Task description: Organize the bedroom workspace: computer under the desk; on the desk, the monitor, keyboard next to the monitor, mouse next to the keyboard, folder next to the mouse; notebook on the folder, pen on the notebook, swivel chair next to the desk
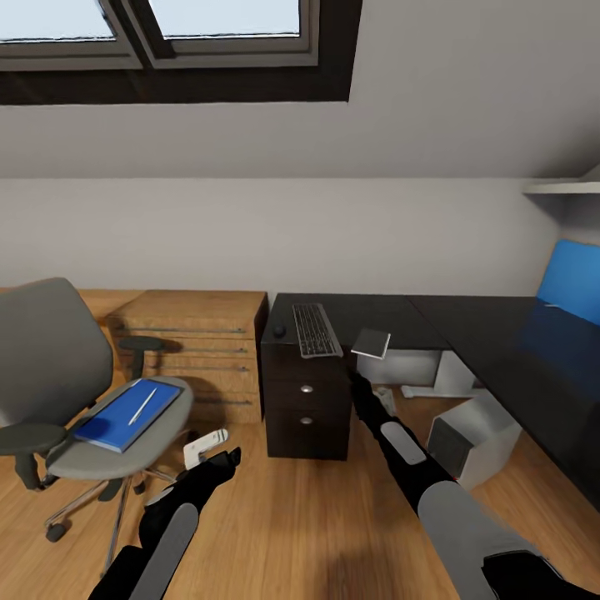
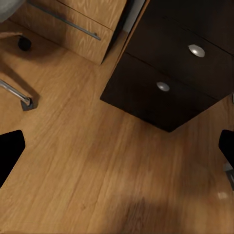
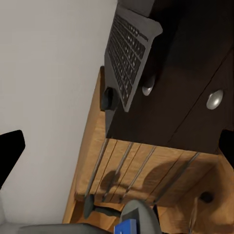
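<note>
On the swivel chair (image 1: 58,375) seat the folder (image 1: 127,414) lies just left of and above the left gripper (image 1: 218,461), its long axis angled toward the desk (image 1: 367,317), with the pen (image 1: 142,405) on top. That gripper hangs wide open over the floor and is nearer. The right gripper (image 1: 360,379) is empty, reaching toward the notebook (image 1: 372,342) by the keyboard (image 1: 316,329).

No readable text anywhere

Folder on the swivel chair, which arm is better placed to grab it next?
Left. The left gripper hangs open just beside the swivel chair seat holding the folder; the right gripper is out at the desk by the notebook.
</note>
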